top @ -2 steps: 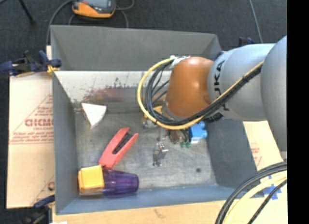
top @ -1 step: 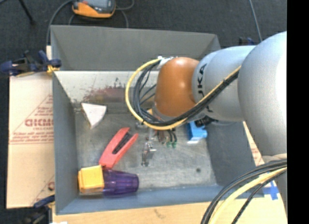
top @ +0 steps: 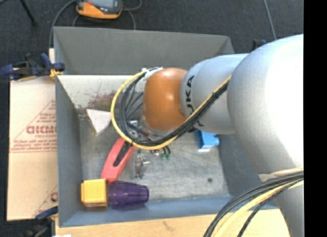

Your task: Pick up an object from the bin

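My gripper (top: 140,164) reaches down below the orange wrist cover, near the middle of the bin floor. Just to its left lies a long pink-red flat thing (top: 116,160) with a dark slot, slanting from lower left to upper right; whether the gripper touches it I cannot tell. Below the gripper, by the front wall, a purple ribbed cup (top: 127,194) lies on its side, with a yellow block (top: 94,192) at its left end.
A white triangular piece (top: 99,120) lies at the back left of the floor. A small blue block (top: 208,140) sits at the right, partly under the arm. The arm and its cables cover the bin's back right.
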You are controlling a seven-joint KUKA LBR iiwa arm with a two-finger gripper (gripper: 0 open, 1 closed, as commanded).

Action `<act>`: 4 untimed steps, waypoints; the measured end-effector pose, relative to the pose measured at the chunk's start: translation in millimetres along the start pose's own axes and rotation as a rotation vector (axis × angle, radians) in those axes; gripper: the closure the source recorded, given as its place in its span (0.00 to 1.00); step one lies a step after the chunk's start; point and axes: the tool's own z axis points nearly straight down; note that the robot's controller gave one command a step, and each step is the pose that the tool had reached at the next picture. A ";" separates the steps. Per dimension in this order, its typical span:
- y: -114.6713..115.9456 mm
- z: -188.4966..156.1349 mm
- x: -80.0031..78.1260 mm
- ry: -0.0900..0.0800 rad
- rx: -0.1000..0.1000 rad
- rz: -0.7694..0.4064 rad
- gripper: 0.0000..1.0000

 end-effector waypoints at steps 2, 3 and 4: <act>0.6 10.4 20.2 0.003 -0.008 -0.255 1.00; 0.6 10.5 20.2 0.004 -0.008 -0.255 1.00; 2.0 -131.3 21.7 0.018 -0.008 -0.242 1.00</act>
